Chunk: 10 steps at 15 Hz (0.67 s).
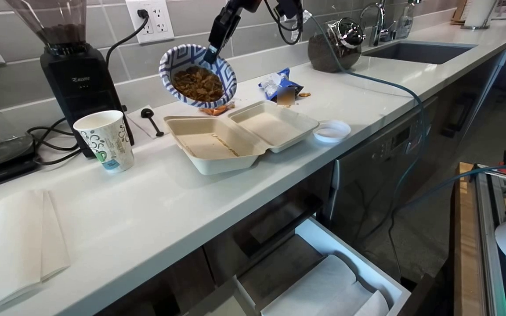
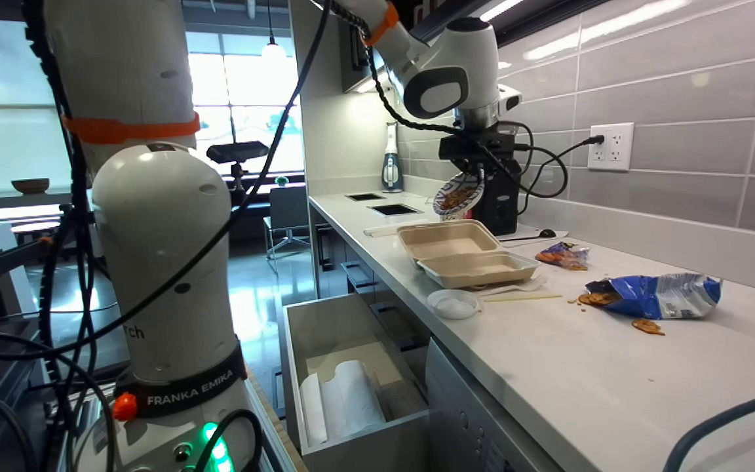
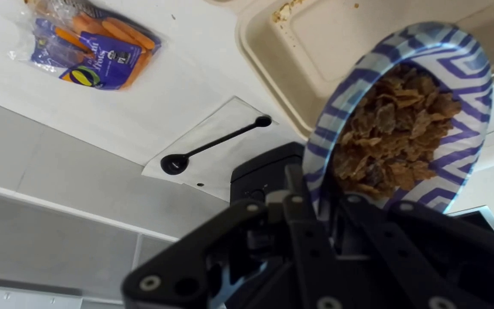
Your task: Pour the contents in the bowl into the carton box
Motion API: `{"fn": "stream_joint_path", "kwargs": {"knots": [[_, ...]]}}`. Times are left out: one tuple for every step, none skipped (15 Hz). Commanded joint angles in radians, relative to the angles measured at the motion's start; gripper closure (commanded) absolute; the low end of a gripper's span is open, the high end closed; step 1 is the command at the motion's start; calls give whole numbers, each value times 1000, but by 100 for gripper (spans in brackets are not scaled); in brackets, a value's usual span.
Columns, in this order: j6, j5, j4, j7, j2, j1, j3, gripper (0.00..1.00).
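While we are looking along the white counter [image 1: 147,199] in an exterior view, grey tiles [image 1: 253,37] are rising behind it, a sink [image 1: 420,51] is sitting farther along, and a pulled-out drawer [image 1: 279,262] is showing below. The tool [image 1: 211,53] is pinching the rim of the patterned bowl [image 1: 188,56], which is hanging tilted at its tip, clear of the counter, with the brown flakes [image 1: 198,83] lying inside. The carton box [image 1: 275,125] is resting lower down, its two halves unfolded.

Where the arm [image 2: 161,262] is filling much of an exterior view, we are making out bright windows [image 2: 246,98], a shiny floor [image 2: 253,298] and a chair [image 2: 289,213] in the background. A blue snack packet [image 2: 659,298] is lying on the counter. The bowl is hanging beneath the arm's far end.

Through the wrist view, we are noticing a carrot bag [image 3: 109,60] and a black scoop [image 3: 219,140]. The tool is clasping the bowl's near rim, the flakes are sitting just beyond its tip, and the bowl is hiding part of the box.
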Motion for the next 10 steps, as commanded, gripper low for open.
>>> {"fn": "stream_joint_path", "kwargs": {"knots": [[71,86,-53,-110,-39,15,6,97],[85,108,-61,-143,-46,19,7,97],[94,123,-65,-166,-49,21,7,97],[100,142,-68,-192,-54,23,7,97],[104,159,-72,-217,-60,25,5,97],[108,174,-77,-238,-65,26,4,97],[112,190,-82,-261,-71,26,3,97],[112,205,-84,-284,-76,26,2,97],[114,221,-87,-305,-81,26,1,97],[115,242,-92,-333,-90,27,0,97]]}}
